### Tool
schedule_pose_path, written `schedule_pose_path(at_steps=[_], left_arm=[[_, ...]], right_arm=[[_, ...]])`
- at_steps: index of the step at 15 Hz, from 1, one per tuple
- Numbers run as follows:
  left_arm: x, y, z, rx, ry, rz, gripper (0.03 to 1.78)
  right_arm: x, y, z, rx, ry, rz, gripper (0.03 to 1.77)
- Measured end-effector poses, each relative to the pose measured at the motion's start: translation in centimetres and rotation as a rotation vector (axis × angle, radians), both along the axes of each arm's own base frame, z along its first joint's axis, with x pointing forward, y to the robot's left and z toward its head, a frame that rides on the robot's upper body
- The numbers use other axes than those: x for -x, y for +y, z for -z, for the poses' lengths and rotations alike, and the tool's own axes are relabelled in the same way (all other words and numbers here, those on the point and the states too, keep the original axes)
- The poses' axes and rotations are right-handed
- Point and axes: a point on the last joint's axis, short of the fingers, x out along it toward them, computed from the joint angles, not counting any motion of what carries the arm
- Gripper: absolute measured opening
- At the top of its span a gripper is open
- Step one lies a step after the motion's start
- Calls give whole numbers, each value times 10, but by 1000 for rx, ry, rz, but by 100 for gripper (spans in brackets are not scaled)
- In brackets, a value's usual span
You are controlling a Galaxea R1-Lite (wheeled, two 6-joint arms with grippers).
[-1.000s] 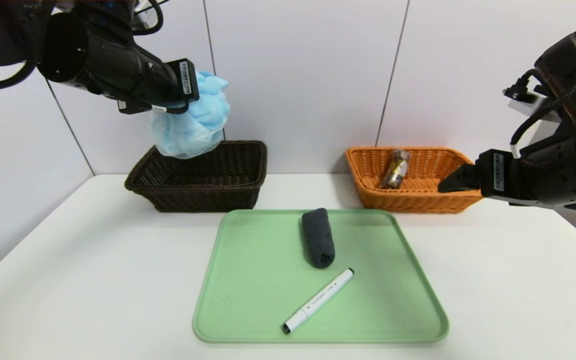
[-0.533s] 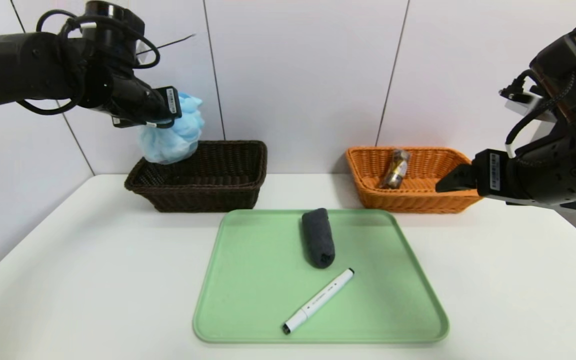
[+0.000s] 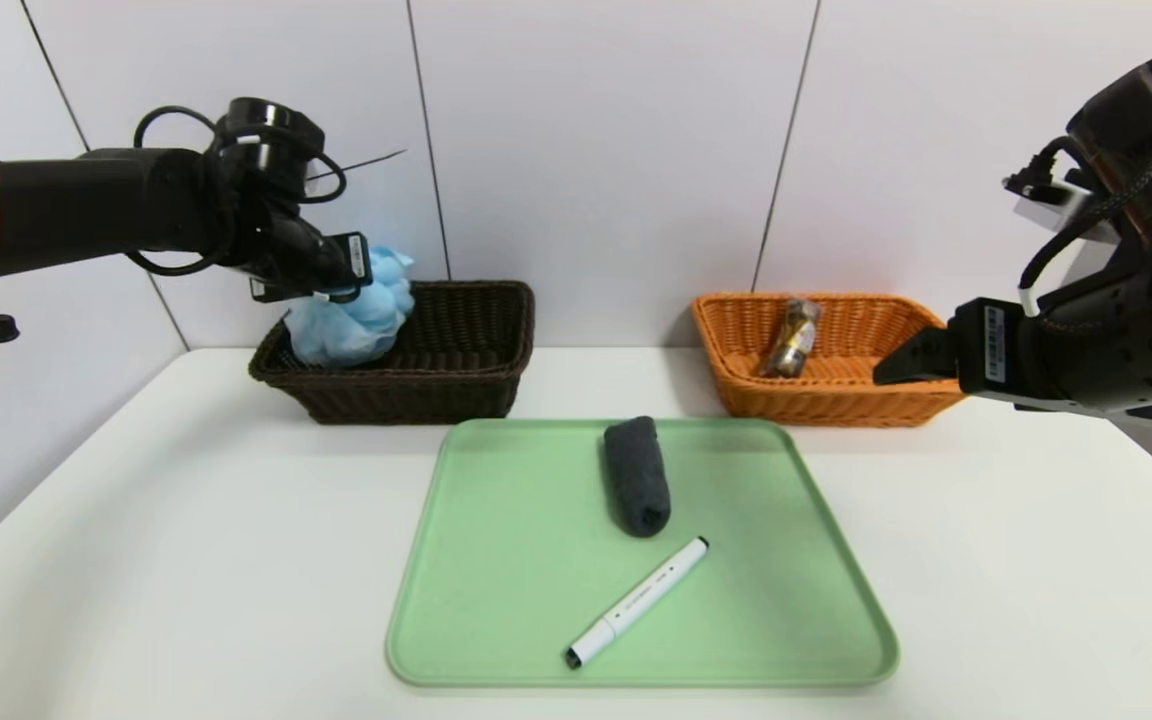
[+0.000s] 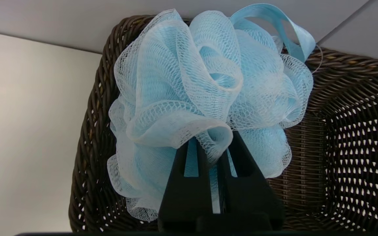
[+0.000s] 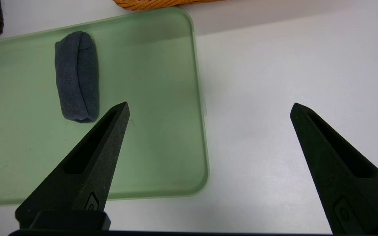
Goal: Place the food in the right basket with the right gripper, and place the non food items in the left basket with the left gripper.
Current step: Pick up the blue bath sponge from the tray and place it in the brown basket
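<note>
- Mesh sponge, pale blue, is at the dark basket on the robot's left; from where I stand, the head view shows it partly inside, toward that basket's left end, with the left gripper right on it.
- One wrapped food packet lies in the orange basket on the right, so the only food I can make out looks sorted.
- Two things lie on the one green tray: one dark rolled cloth and one white marker. Neither looks edible, so I'd judge both are left for the dark basket.
- That makes two baskets, one tray and four items in all, with the sponge nearly delivered and two pieces to go after it. All of it stands on one white surface.
- Over by the orange basket the right gripper is parked, wide apart and holding nothing; its share of the work seems done.
- Left wrist view: the left gripper is clenched on the sponge's mesh, the ruffles spreading over the basket's interior and close by its woven rim. It has yet to let go, and a loop of netting could snag as it does.
- Right wrist view: two spread fingers with nothing between them; the rolled cloth lies on the tray beyond.
</note>
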Motion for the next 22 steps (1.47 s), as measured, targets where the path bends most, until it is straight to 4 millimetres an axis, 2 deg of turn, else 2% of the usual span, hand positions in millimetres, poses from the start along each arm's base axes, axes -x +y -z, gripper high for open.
schedule_pose_path(at_steps=[12,13,16,18,20,22], left_arm=[[-12,-3,23,-4,52,1,13],[-12,-3,24,-5,60,0,20],[-12,-3,27,-10,81,0,67],[-12,-3,27,-12,80,0,90],[-11,-2,26,-16,77,2,108],[-5,-2,15,-25,55,7,123]], right_arm=[[1,-1,-1,-1,-4,0,169],[1,-1,-1,-2,-4,0,169],[1,0,-1,-1,-4,0,169],[1,0,-1,0,-3,-1,169],[1,0,0,2,-1,-2,169],[0,0,0,2,-2,-2,169]])
